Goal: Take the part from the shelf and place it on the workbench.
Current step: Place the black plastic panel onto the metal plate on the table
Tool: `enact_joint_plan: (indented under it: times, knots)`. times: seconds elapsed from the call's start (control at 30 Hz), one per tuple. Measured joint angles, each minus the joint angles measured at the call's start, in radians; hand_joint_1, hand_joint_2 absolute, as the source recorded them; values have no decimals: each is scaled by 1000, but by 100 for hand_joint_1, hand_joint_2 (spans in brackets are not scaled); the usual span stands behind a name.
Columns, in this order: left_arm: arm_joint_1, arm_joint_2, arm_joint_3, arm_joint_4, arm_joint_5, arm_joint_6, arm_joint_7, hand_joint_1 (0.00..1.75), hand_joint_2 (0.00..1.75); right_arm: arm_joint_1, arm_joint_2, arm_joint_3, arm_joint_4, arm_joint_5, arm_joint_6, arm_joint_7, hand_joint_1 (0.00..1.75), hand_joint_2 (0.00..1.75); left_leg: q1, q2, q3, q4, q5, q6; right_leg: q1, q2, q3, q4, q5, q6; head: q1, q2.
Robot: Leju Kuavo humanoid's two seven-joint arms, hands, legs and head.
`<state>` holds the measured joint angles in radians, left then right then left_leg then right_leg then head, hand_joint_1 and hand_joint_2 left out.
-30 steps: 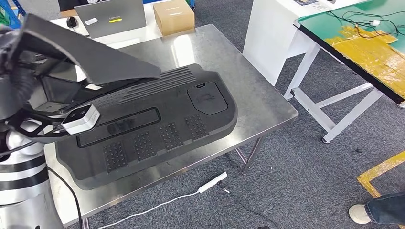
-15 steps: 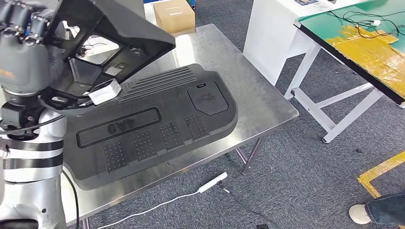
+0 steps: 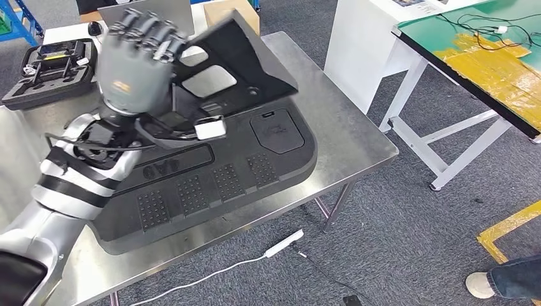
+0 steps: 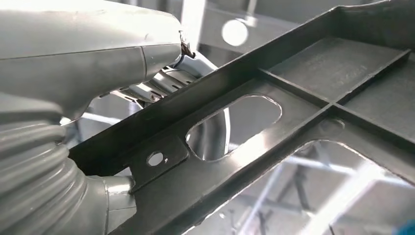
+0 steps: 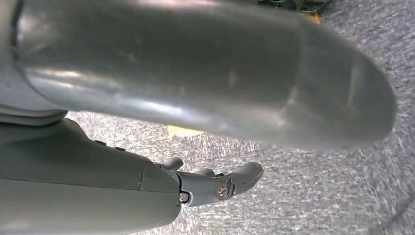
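Left hand: the left hand (image 3: 131, 64) is raised over the bench (image 3: 357, 137), fingers (image 3: 148, 30) curled over the upper edge of the part (image 3: 239, 64) and gripping it.
Part: a flat black frame with cut-out windows, held tilted in the air, fanning out from the fingers toward the far side of the bench; it touches no surface.
Part, wrist view: the part (image 4: 293, 127) runs slantwise just past the thumb (image 4: 98, 63), ribs and an oval hole showing (the fingertips themselves are hidden behind the rim).
Panel: a large black panel (image 3: 217, 172) lies flat on the bench, directly below the left hand and the held part, apart from both.
Wrist camera: a small white box (image 3: 209, 129) sits just under the palm, over the panel.
Right hand: the right hand (image 5: 215, 186) hangs over grey carpet (image 5: 318, 196), fingers loosely apart with nothing between them.
Case: an open black case (image 3: 48, 64) lies beyond the back of the left hand, on the bench's far corner.
Green table: a green table (image 3: 459, 38) with yellow tape stands well apart from the fingers, off to the right.
Floor: a white cable (image 3: 223, 271) trails on the carpet below the bench edge; a person's shoe (image 3: 480, 285) shows at the corner.
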<state>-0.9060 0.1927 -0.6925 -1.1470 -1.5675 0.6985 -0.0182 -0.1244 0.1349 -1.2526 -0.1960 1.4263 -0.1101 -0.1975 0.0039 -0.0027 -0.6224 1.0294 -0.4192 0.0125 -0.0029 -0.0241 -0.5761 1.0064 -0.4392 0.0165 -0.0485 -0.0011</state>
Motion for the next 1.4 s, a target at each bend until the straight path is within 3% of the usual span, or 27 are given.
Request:
enact_joint_plan:
  times: [0.23, 0.5, 0.53, 0.63, 0.67, 0.93, 1.4]
  knots:
    - [-128, 32, -271, 156, 1, 0, 79, 175, 175, -1, -6, 20, 0, -1, 8, 4, 0, 0, 0, 0, 0, 0, 0, 0, 0, 0, 0, 0, 0, 0, 0, 0]
    - [-181, 42, -372, 235, 5, 1, 93, 171, 175, -1, -10, 31, 0, -2, 8, 4, 0, 0, 0, 0, -1, 0, 0, 0, 0, 0, 0, 0, 0, 0, 0, 0]
    - [-184, 42, -377, 241, 5, 1, 96, 144, 175, -1, -10, 31, 0, -1, 8, 5, 0, 0, 0, 0, -1, 0, 0, 0, 0, 0, 0, 0, 0, 0, 0, 0]
    - [-190, 40, -389, 265, 8, 1, 89, 20, 175, -1, -10, 33, 0, -1, 10, 6, 0, 0, 0, 0, -1, 0, 0, 0, 0, 0, 0, 0, 0, 0, 0, 0]
    - [-192, 38, -391, 279, 13, 0, 77, 3, 175, -1, -10, 35, 0, -1, 11, 6, 0, 0, 0, 0, -1, 0, 0, 0, 0, 0, 0, 0, 0, 0, 0, 0]
    - [-195, -18, -373, 398, 68, -67, -54, 0, 175, -1, -11, 42, 0, -7, 26, 8, 0, 0, 0, 0, -1, 0, 0, 0, 0, 0, 0, 0, 0, 0, 0, 0]
    - [-199, -85, -370, 485, 33, -125, -95, 0, 175, -2, -12, 59, 0, -8, 42, 8, 0, 0, 0, 0, -1, 0, 0, 0, 0, 0, -1, 0, 0, 0, 0, 0]
